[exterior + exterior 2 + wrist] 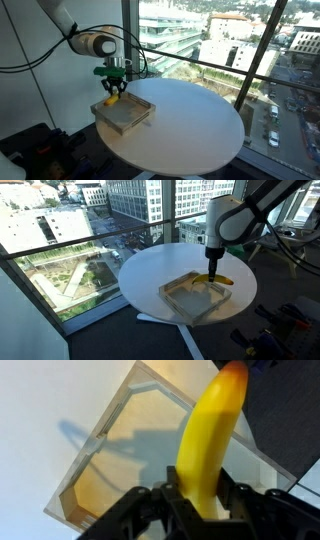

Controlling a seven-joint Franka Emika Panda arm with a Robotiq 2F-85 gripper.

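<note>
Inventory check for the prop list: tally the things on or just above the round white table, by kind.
Banana: 1
Tray: 1
Total: 2

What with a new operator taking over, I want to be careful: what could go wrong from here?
1. The gripper clamps the banana near its middle, with both ends free, so it could pivot or slip out.
2. The tray lies close to the edge of the table in both exterior views; a nudge on its rim might tip it or shove it off.
</note>
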